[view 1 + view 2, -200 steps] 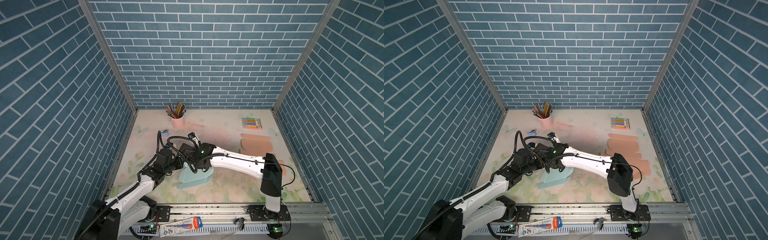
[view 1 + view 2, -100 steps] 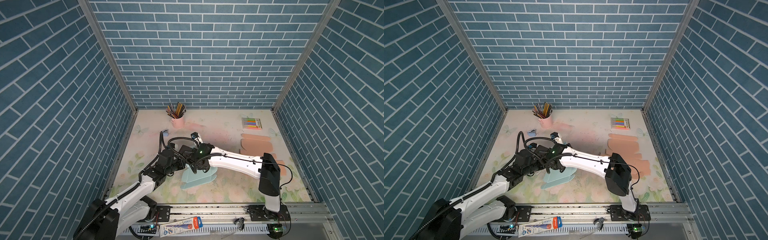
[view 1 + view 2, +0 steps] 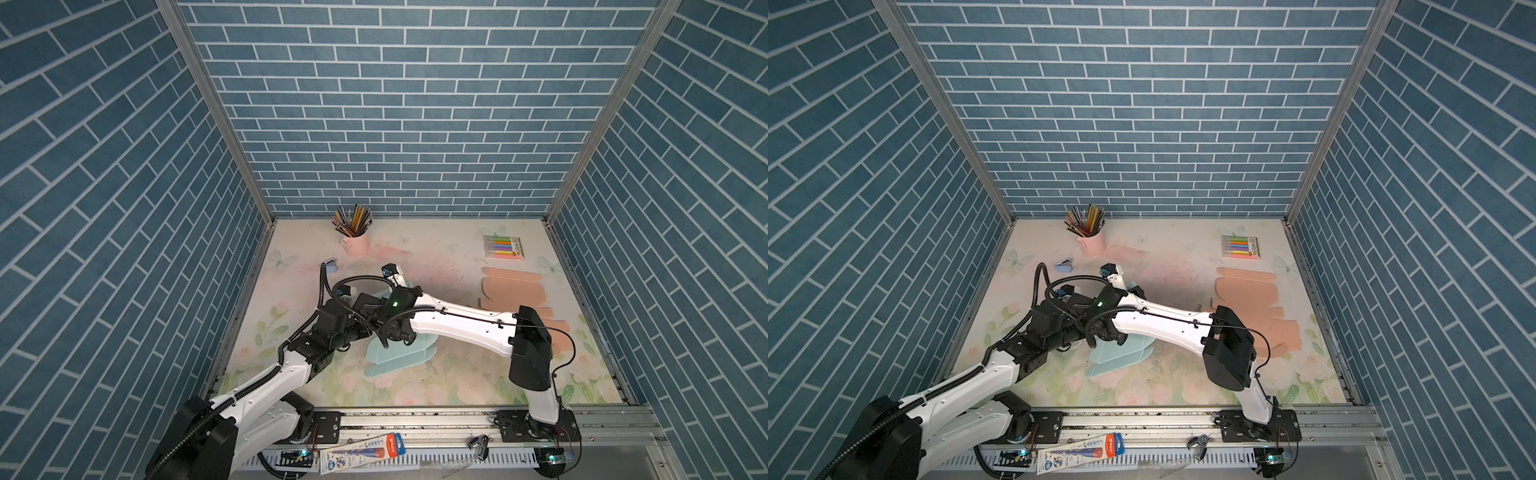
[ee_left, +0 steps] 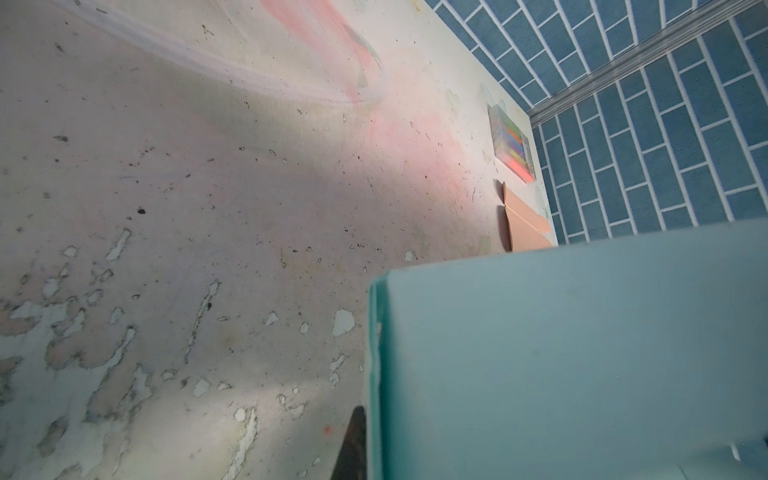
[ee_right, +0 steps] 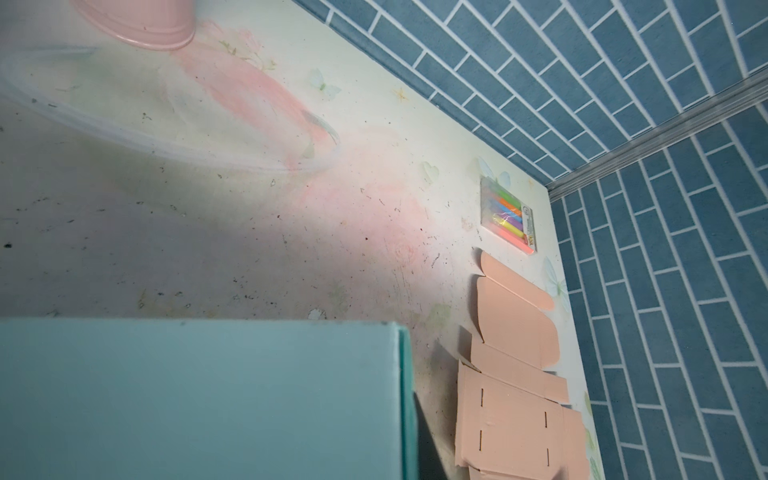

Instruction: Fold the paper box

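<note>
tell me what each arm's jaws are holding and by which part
The teal paper box, it seems: left gripper near one side edge, right gripper near the opposite edge; jaws shut, contact hidden.

Centred paper box (image 3: pixel 399 358), pencil cup (image 3: pixel 356 247) behind it, marker pack (image 3: pixel 503 247) back right, flat blanks (image 3: pixel 513 291) at right

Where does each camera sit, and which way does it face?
Top views: high over the near rail, looking down; left arm and right arm meet over the teal box.
Left wrist: low, facing across the box toward the marker pack; one dark sliver, unidentifiable.
Right wrist: low, facing the peach cutouts; one dark gripper fingertip.
Shared: both wrist views show box, pack, cutouts.
</note>
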Motion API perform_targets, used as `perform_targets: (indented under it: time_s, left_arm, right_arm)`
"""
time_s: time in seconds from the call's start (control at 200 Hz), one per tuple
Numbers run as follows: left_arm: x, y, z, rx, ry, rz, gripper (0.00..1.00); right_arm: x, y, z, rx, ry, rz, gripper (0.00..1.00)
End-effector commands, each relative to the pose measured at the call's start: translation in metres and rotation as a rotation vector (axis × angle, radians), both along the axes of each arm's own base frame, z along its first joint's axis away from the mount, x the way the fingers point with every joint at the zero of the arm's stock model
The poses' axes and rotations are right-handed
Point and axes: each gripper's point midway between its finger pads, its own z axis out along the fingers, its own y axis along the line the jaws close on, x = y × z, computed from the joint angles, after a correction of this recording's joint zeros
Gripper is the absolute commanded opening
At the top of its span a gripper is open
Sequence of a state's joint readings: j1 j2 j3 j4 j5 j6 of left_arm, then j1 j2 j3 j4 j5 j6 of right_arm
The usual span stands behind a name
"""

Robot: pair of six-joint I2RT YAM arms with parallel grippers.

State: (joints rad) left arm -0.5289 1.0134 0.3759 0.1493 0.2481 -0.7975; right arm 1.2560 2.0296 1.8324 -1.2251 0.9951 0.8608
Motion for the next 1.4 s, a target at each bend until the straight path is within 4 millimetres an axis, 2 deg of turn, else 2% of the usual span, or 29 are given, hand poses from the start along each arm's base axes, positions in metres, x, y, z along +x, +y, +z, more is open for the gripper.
perform_targets:
  time_s: [0.0,0.21,0.375,0.6,0.86,1.125,1.335,1.395]
  left_arm:
    - [0.007,-0.011,0.035,-0.109,-0.076,0.000,0.08]
    - [0.002,-0.011,0.035,-0.143,-0.065,0.006,0.08]
    - [0.000,-0.009,0.034,-0.152,-0.063,0.013,0.08]
    - [0.002,-0.008,0.032,-0.143,-0.062,0.022,0.08]
    - [0.005,-0.004,0.026,-0.120,-0.056,0.048,0.07]
    - [0.009,-0.002,0.015,-0.085,-0.045,0.059,0.07]
    - [0.014,0.005,0.011,-0.008,-0.067,0.070,0.07]
    - [0.015,0.007,0.010,0.021,-0.079,0.066,0.07]
  right_arm:
    - [0.006,-0.024,-0.002,-0.115,-0.056,-0.082,0.04]
    - [0.008,-0.023,-0.006,-0.156,-0.081,-0.086,0.02]
    - [0.008,-0.018,0.002,-0.139,-0.100,-0.077,0.02]
    - [-0.002,-0.001,0.016,-0.102,-0.141,-0.031,0.11]
    - [-0.014,0.005,0.031,-0.058,-0.177,-0.004,0.20]
    - [-0.028,0.006,0.040,-0.004,-0.191,0.011,0.35]
    - [-0.043,0.015,0.051,0.087,-0.155,0.058,0.52]
    - [-0.050,0.020,0.054,0.134,-0.133,0.089,0.62]
